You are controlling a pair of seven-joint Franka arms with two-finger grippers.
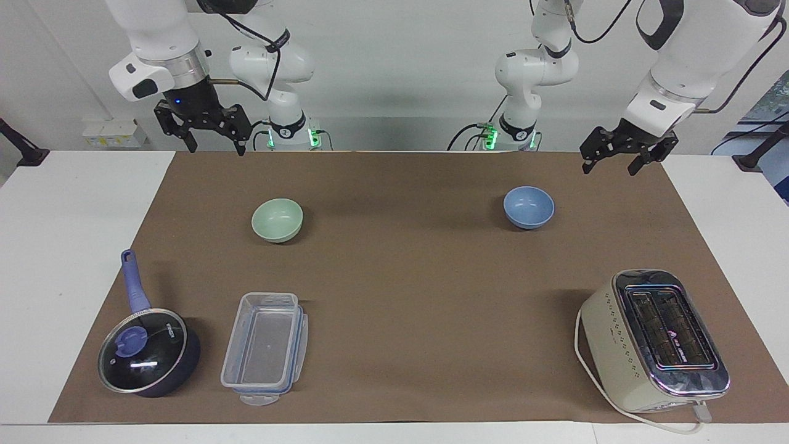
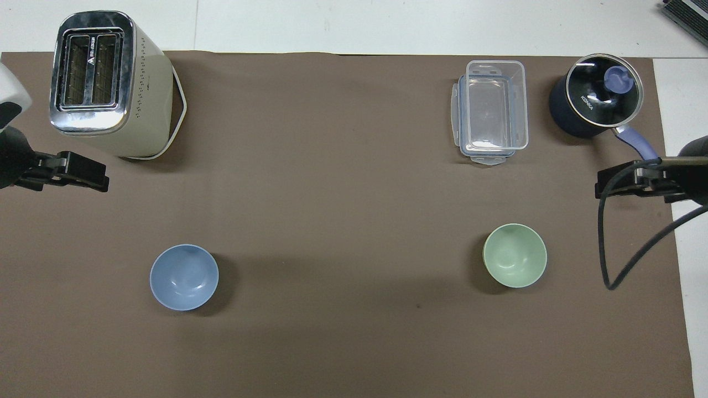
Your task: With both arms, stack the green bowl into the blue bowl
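Observation:
The green bowl (image 1: 277, 219) (image 2: 515, 255) stands upright on the brown mat toward the right arm's end. The blue bowl (image 1: 529, 207) (image 2: 184, 277) stands upright toward the left arm's end, about as near to the robots as the green one. Both bowls are empty and well apart. My right gripper (image 1: 217, 148) (image 2: 630, 181) hangs open and empty high above the mat, at the right arm's end, clear of the green bowl. My left gripper (image 1: 610, 168) (image 2: 77, 172) hangs open and empty high at the left arm's end, clear of the blue bowl.
Farther from the robots stand a cream toaster (image 1: 653, 339) (image 2: 105, 83) at the left arm's end, and a clear plastic container (image 1: 265, 348) (image 2: 492, 110) beside a lidded dark saucepan (image 1: 148, 354) (image 2: 594, 102) with a blue handle at the right arm's end.

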